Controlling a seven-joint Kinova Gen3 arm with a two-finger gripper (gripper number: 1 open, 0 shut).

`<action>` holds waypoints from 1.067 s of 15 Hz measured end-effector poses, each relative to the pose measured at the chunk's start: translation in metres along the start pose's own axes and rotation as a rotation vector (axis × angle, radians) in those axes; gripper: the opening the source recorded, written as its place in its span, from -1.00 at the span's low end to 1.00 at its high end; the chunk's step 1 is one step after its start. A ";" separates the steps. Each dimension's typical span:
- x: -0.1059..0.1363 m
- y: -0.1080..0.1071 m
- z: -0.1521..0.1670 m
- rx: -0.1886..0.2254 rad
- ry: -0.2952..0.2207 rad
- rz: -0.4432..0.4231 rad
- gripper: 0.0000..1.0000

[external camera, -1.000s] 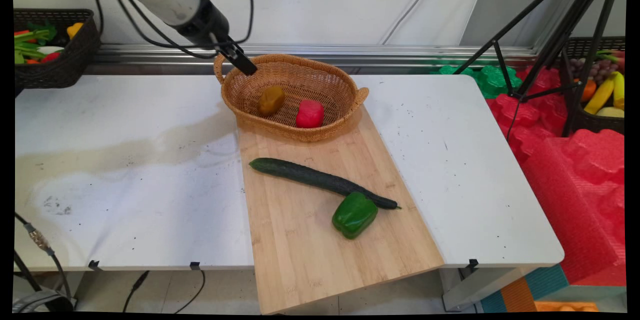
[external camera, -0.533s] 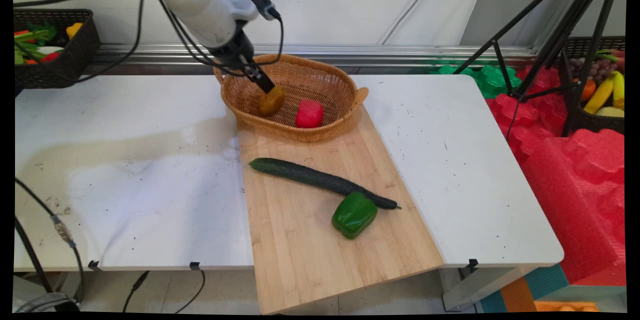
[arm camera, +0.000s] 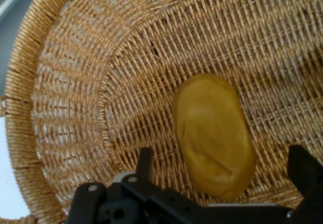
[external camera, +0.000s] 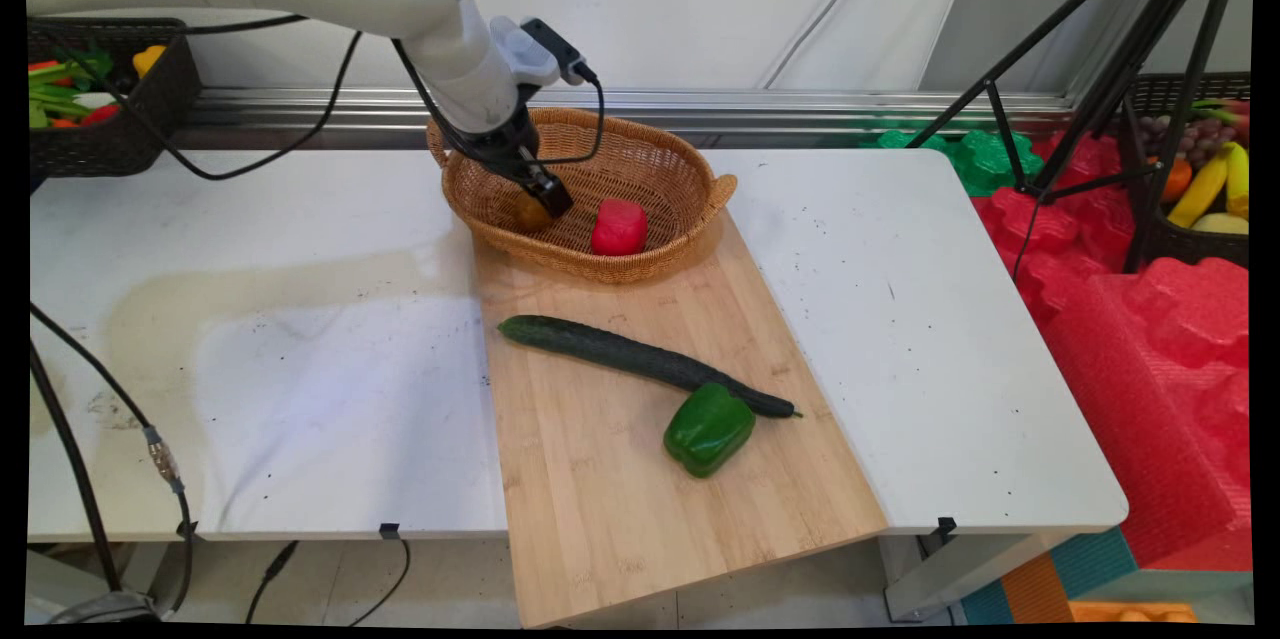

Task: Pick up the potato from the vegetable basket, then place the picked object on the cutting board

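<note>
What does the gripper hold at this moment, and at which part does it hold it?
Nothing is held. The gripper is open inside the basket, its fingers apart on either side of the potato, which lies on the basket's bottom.

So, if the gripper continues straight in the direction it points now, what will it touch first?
Most likely the potato, lying between the open fingers of the gripper inside the wicker basket. How much gap remains is unclear.

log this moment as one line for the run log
gripper: open, down inside basket | potato: between fingers, not gripped | red pepper: in basket beside it | cucumber, green pepper: on board
</note>
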 end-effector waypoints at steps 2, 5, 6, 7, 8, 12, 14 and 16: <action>0.002 0.004 0.011 0.002 -0.011 -0.013 1.00; 0.005 0.007 0.021 0.010 -0.011 -0.030 1.00; 0.006 0.008 0.025 0.014 -0.011 -0.037 -1.00; 0.006 0.008 0.026 0.017 -0.011 -0.039 -1.00; 0.006 0.009 0.029 0.024 -0.008 -0.043 -1.00; 0.005 0.009 0.028 0.056 0.014 -0.053 -1.00; 0.004 0.009 0.023 0.068 0.030 -0.056 -1.00; 0.003 0.009 0.010 0.082 0.059 -0.051 -1.00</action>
